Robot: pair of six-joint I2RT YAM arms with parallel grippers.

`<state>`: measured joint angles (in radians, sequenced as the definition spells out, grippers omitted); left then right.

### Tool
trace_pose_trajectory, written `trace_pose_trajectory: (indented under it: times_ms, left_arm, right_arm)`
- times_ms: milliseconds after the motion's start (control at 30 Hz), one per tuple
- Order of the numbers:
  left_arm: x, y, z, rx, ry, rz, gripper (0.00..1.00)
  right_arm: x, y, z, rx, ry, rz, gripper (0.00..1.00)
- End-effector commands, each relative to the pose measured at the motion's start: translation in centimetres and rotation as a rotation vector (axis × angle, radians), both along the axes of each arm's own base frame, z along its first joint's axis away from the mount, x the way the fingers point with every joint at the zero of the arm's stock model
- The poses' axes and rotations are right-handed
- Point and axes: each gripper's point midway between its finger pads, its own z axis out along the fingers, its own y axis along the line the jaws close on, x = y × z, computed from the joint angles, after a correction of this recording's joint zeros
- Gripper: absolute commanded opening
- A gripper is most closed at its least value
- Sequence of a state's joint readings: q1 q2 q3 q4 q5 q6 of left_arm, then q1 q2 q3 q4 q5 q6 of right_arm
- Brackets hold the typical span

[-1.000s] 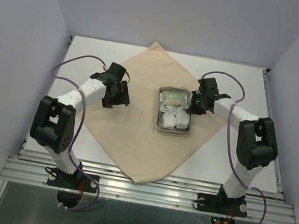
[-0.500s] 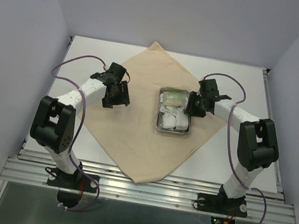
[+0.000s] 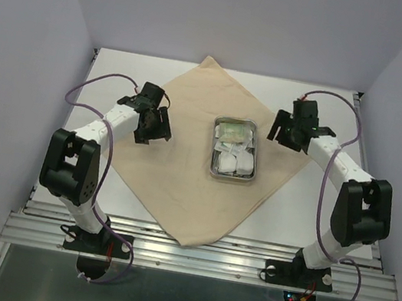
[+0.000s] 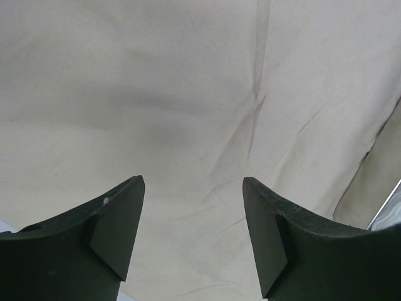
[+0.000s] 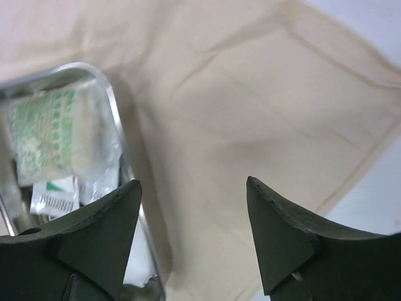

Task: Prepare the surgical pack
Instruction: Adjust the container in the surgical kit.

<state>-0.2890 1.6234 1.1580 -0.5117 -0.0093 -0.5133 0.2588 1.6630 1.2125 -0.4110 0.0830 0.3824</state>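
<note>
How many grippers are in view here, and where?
2. The left gripper hangs open over the left half of the beige cloth; the right gripper, also open, is over its right part, beside the steel tray. None hidden.

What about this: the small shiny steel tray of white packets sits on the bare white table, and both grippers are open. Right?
No. The small rectangular steel tray sits on the large beige cloth, not the bare table; the top view shows it. The left gripper and right gripper are open.
</note>
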Motion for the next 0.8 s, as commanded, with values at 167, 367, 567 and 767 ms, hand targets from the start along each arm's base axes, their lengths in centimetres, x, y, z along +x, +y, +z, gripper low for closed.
trace_pose_trajectory:
  times_ms: [167,367,567,767]
  left_arm:
    - [-0.4,0.9,-2.4,-0.029,0.047,0.003,0.75]
    - [-0.6,0.7,-4.2,-0.035,0.078,0.006,0.75]
    - [-0.4,0.8,-4.5,-0.028,0.081,0.005,0.75]
    - [0.0,1.0,-4.3,-0.007,0.078,0.003,0.75]
  right_arm:
    - [-1.5,-14.8,-2.4,0.031,0.049,-0.419,0.75]
    - [-2.3,-15.0,-5.5,0.106,0.094,-0.414,0.73]
    - [-2.3,-13.7,-8.0,0.163,0.131,-0.368,0.63]
    - [-1.1,-13.3,-9.1,0.190,0.133,-0.352,0.60]
